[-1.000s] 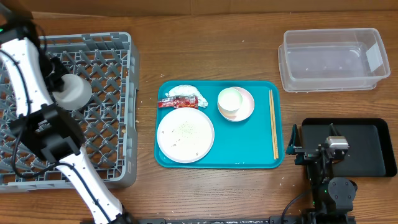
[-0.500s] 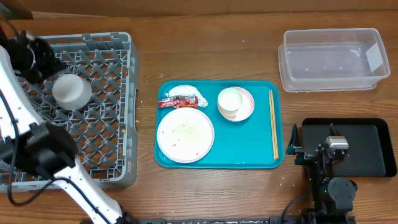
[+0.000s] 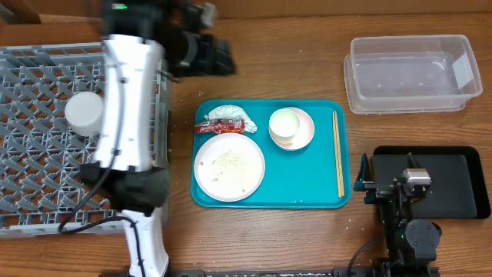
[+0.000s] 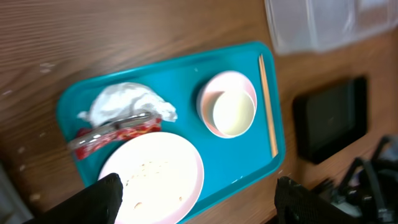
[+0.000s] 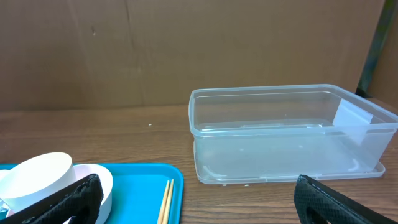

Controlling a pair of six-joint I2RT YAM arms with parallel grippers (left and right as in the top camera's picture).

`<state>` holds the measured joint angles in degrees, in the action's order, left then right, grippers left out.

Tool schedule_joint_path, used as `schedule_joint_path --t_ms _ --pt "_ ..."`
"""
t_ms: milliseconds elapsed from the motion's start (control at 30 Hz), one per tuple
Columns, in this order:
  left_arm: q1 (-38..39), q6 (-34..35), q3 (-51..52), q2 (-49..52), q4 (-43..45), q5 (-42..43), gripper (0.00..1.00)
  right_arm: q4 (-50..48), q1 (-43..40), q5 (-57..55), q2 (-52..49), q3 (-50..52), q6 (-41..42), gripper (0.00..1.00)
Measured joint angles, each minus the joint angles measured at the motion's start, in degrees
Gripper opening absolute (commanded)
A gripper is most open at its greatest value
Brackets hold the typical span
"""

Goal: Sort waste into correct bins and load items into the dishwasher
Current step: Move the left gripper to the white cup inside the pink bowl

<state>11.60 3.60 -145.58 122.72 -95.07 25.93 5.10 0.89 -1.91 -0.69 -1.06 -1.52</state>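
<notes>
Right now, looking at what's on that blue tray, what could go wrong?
The plate holds loose rice crumbs; tilting it on the way to the rack would likely scatter them. The red wrapper lies tight between the napkin and the plate, so a pinch might catch both. The chopsticks lie flat and thin, hard to grip.

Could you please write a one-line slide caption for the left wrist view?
Open left gripper facing the teal tray carrying a napkin, red wrapper, plate, nested bowls and chopsticks.
</notes>
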Motion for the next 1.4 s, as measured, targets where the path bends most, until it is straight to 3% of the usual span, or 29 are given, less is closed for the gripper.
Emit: schedule_joint_path --t_ms 133,167,233,433,500,600,667,767,1400 --pt "9.46 -0.81 0.04 2.91 0.33 -5.53 0.77 0.00 0.00 0.00 0.00 0.00 0.00 1.00" --pt "11.61 -0.83 0.04 3.80 0.35 -6.51 0.65 0.00 0.00 0.00 0.00 0.00 0.00 1.00" --pt "15.30 -0.92 0.04 5.81 0.37 -7.89 0.55 -0.02 0.02 0.02 0.00 0.00 0.00 1.00" --pt "22.58 -1.25 0.11 11.50 0.63 -9.94 0.51 0.00 0.00 -0.02 0.00 0.00 0.00 1.00" --pt "24.63 -1.25 0.11 13.40 1.07 -10.80 0.56 -0.02 0.00 0.00 0.00 0.00 0.00 1.00" --pt "26.91 -1.22 0.15 15.91 1.42 -11.96 0.53 0.02 0.00 -0.02 0.00 0.00 0.00 1.00" --pt "27.91 -1.22 0.15 17.25 1.44 -12.55 0.45 0.00 0.00 -0.02 0.00 0.00 0.00 1.00" --pt "28.44 -1.22 0.15 18.99 1.46 -13.16 0.42 -0.02 0.00 0.00 0.00 0.00 -0.02 1.00" --pt "28.41 -0.52 0.55 20.98 6.67 -18.05 0.40 0.00 0.00 0.02 0.00 0.00 0.00 1.00"
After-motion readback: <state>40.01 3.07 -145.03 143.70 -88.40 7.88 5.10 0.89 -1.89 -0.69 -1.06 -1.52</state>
